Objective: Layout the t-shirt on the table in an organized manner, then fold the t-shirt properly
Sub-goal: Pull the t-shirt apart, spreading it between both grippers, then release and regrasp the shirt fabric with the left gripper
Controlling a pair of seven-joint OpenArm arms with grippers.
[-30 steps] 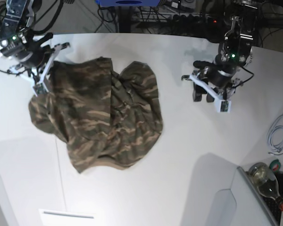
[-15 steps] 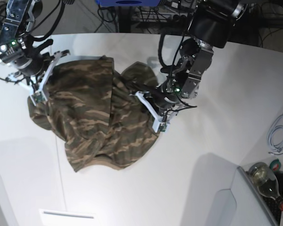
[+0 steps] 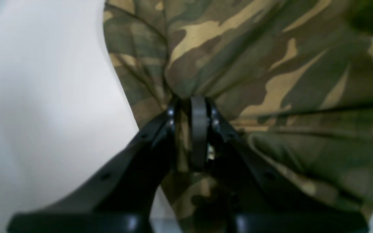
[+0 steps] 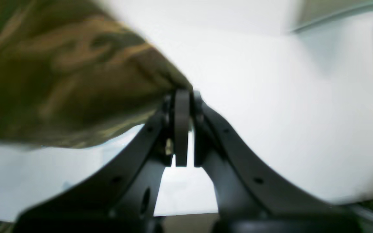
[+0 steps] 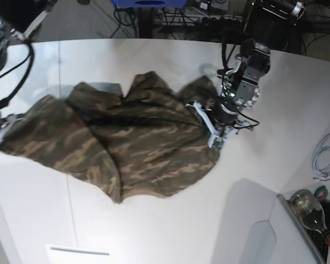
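Camouflage t-shirt (image 5: 137, 143) stretched between both clamped claws.

This is a robotics lab or test bench — a broad white table (image 5: 154, 231) with bundles of black cables (image 5: 170, 19) crowding its far edge. A coiled white cable (image 5: 324, 159) and a glass bottle (image 5: 311, 212) sit at the right — workroom clutter, nothing domestic.

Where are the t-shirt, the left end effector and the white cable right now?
t-shirt (image 5: 137, 148), base view, middle of the spread cloth.
left end effector (image 5: 212, 132), base view, tips pinching the shirt's edge.
white cable (image 5: 323, 157), base view, loop by the table's edge.
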